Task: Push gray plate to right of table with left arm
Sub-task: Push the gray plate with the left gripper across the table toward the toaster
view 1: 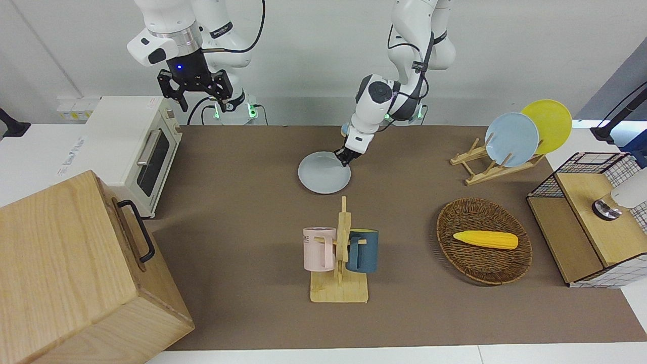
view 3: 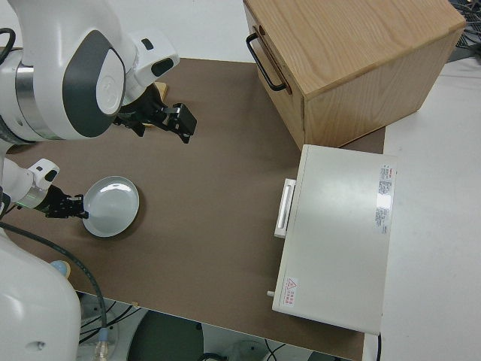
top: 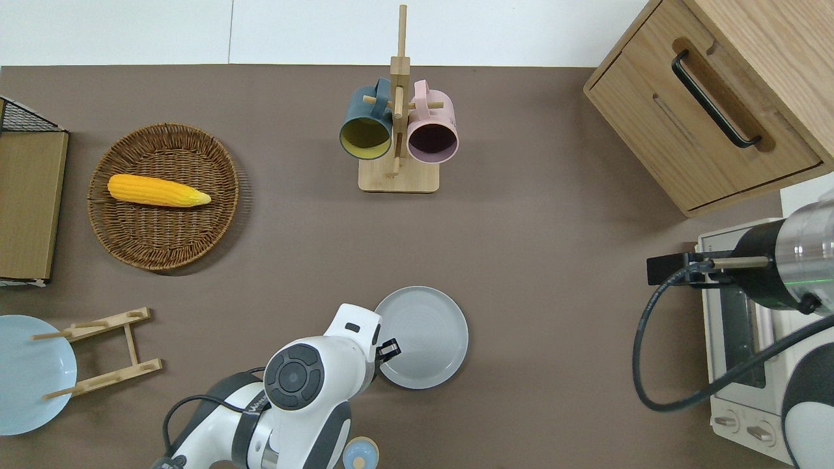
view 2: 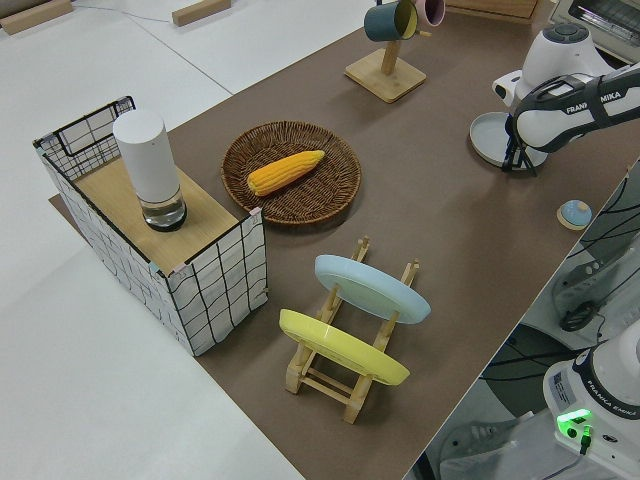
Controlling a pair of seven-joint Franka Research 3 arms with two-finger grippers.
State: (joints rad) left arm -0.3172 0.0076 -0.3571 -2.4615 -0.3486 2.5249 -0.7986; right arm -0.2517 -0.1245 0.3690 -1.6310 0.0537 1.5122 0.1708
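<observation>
The gray plate (view 1: 324,173) lies flat on the brown table (view 1: 242,212) near the middle, nearer to the robots than the mug rack. It also shows in the overhead view (top: 422,337), the left side view (view 2: 495,135) and the right side view (view 3: 111,206). My left gripper (view 1: 345,157) is low at the plate's rim on the side toward the left arm's end of the table, touching it (top: 389,348). The right arm is parked with its gripper (view 1: 194,96) open.
A mug rack (view 1: 341,253) with a pink and a blue mug stands farther from the robots. A wicker basket (view 1: 484,240) with corn, a plate rack (view 1: 510,139) and a wire shelf (view 1: 591,212) are toward the left arm's end. A toaster oven (view 1: 136,146) and wooden cabinet (view 1: 76,273) are toward the right arm's end.
</observation>
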